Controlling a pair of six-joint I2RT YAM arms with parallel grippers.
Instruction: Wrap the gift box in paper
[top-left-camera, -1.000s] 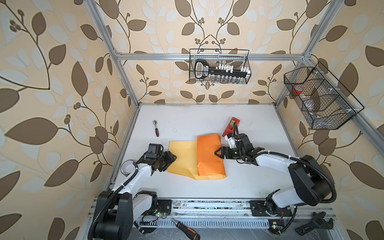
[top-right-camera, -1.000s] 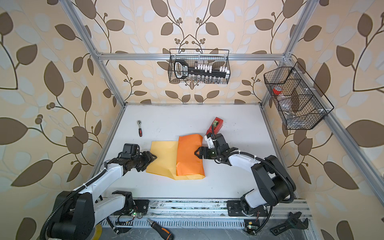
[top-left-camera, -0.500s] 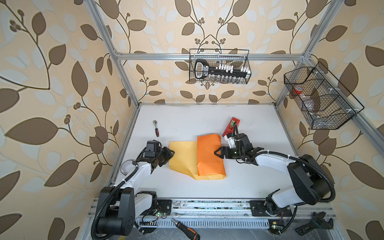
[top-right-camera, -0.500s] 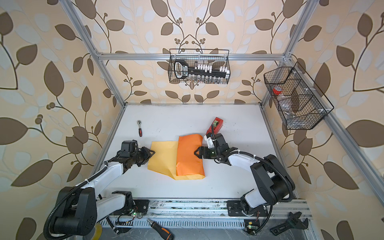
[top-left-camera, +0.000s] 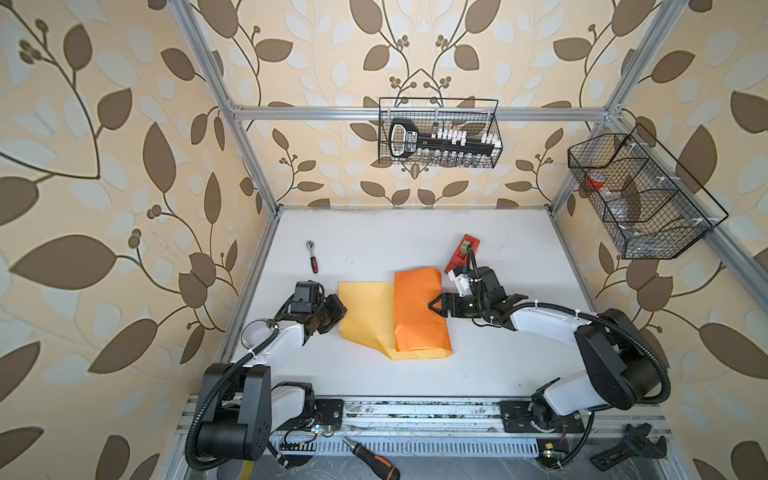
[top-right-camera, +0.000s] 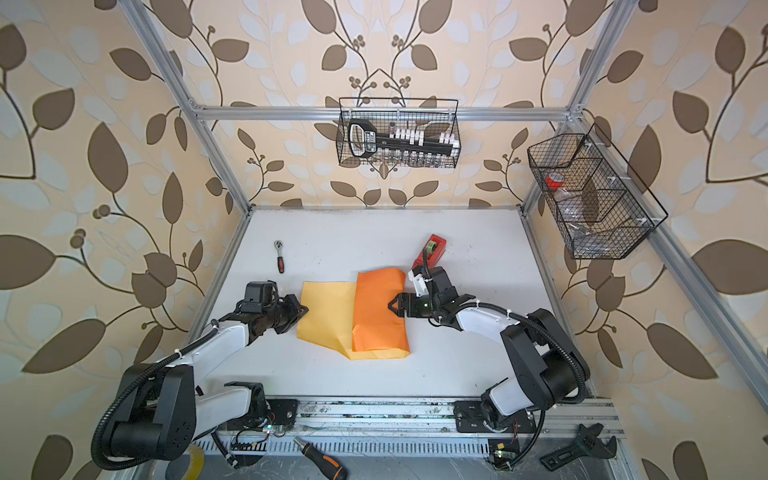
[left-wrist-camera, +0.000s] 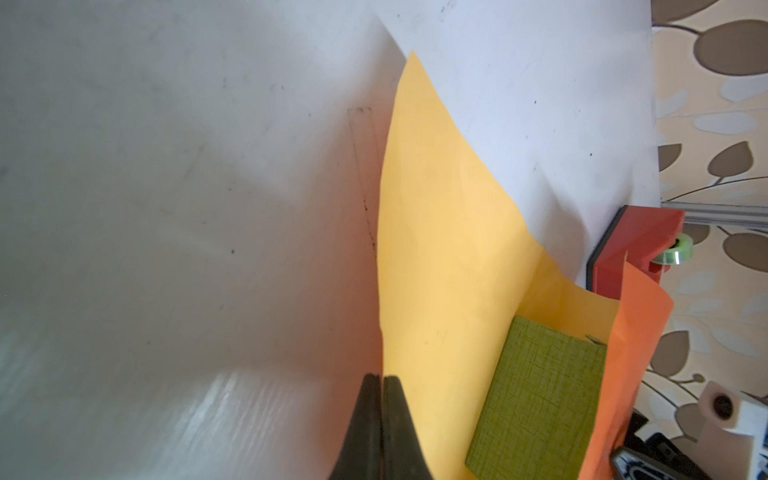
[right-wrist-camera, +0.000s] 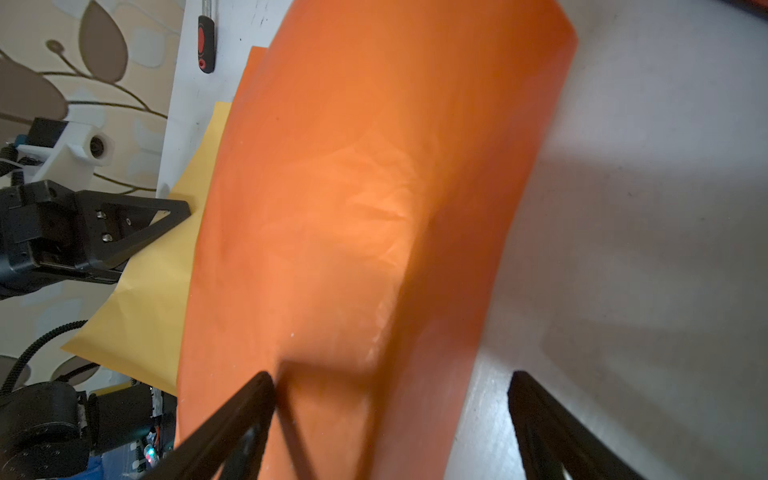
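Observation:
The paper (top-left-camera: 365, 318) lies mid-table, pale yellow side up, with its bright orange flap (top-left-camera: 419, 316) folded over from the right. The olive-green gift box (left-wrist-camera: 540, 407) shows only in the left wrist view, lying on the yellow face under that flap. It is hidden in both top views. My left gripper (top-left-camera: 338, 309) (left-wrist-camera: 380, 378) is shut on the paper's left edge, which runs into the seam between the two fingers. My right gripper (top-left-camera: 434, 303) (right-wrist-camera: 390, 382) is open at the flap's right side, one finger on the orange paper and one over the bare table.
A red tape dispenser (top-left-camera: 463, 253) stands just behind the right gripper, a small gap away from the flap's far corner. A small ratchet (top-left-camera: 312, 257) lies at the back left. Wire baskets hang on the back wall (top-left-camera: 438, 133) and right wall (top-left-camera: 640, 195). A screwdriver (top-left-camera: 372, 455) lies by the front rail.
My left gripper moved slightly left and up, already shut on the paper's left edge. The right arm and the orange flap have not moved.

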